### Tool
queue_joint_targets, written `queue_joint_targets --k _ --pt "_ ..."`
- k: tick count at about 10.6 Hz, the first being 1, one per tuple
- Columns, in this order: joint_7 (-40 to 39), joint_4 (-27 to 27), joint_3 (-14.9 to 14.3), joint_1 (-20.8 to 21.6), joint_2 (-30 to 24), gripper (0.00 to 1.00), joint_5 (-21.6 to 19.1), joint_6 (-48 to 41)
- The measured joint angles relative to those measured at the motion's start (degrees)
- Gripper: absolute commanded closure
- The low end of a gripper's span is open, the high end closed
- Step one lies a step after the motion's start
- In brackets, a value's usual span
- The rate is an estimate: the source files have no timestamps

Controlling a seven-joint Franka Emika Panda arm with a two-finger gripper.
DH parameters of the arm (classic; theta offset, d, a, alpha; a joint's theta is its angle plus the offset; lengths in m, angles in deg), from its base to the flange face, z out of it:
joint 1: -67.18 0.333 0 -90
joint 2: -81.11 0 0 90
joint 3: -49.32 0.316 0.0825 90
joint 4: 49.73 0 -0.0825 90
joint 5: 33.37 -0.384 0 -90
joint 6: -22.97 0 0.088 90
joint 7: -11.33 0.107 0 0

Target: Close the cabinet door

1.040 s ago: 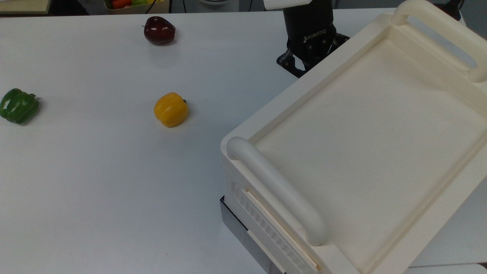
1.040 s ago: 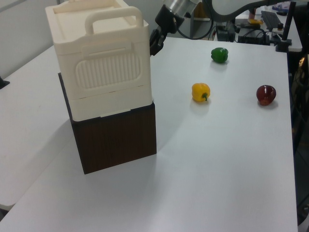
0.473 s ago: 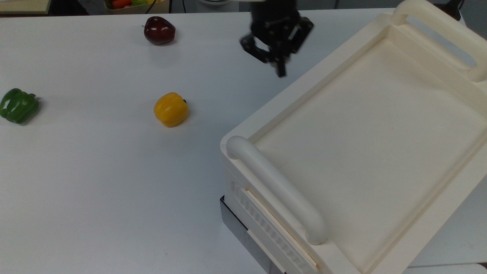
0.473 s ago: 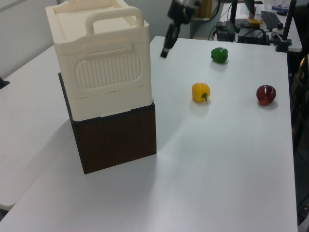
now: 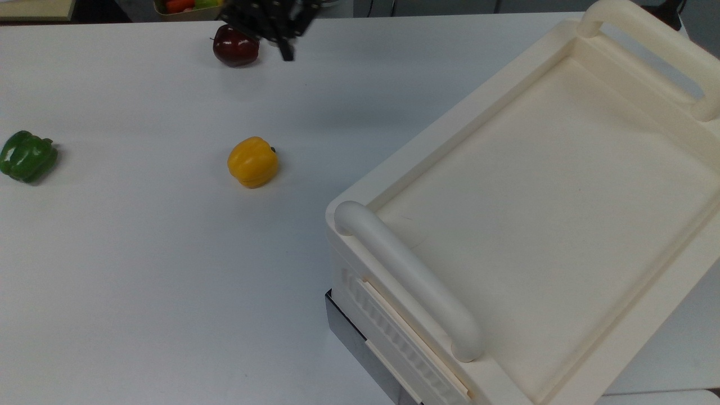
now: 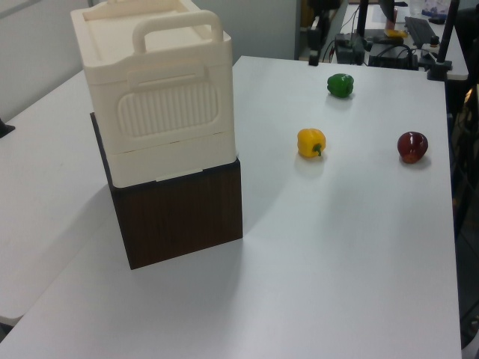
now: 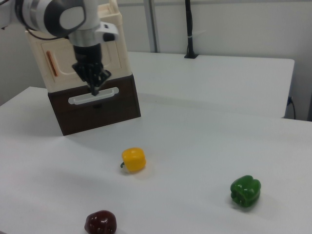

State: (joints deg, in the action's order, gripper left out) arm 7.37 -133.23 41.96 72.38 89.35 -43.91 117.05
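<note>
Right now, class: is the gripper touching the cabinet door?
Apart. In the top view the gripper hangs near the dark red apple, with bare white table between it and the cabinet; the cabinet door faces the right view.

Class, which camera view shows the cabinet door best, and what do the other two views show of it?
The right view: the door faces that camera, flush, its copper strip handle visible left of the arm. The top view shows the cabinet from above, its recessed top; the left view shows its ribbed drawer side instead.

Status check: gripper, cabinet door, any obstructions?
Gripper shut, empty, off the cabinet. Cabinet door looks flush, closed. Yellow pepper, nearest, lies well away.
</note>
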Motion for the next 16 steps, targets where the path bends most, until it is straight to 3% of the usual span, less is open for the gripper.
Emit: queue_joint_targets --k 2,3,5,6,9,11,16 --pt "0.0 0.0 -0.1 -5.5 -1.7 0.82 0.0 -2.0" --pt "-0.1 0.0 -0.1 -7.1 -2.2 0.64 0.0 -2.3" --pt "-0.3 -0.3 0.0 -7.6 -2.2 0.08 0.0 -2.4" --pt "-0.3 -0.7 0.1 -7.3 -2.1 0.0 0.8 -2.4" --pt "-0.5 -1.1 0.7 -7.1 -1.7 0.0 5.5 -2.4" --pt "-4.5 -1.1 0.7 -7.2 -1.7 0.0 5.8 -2.6" --pt "-5.8 -0.9 0.6 -7.4 -1.9 0.0 5.9 -3.5"
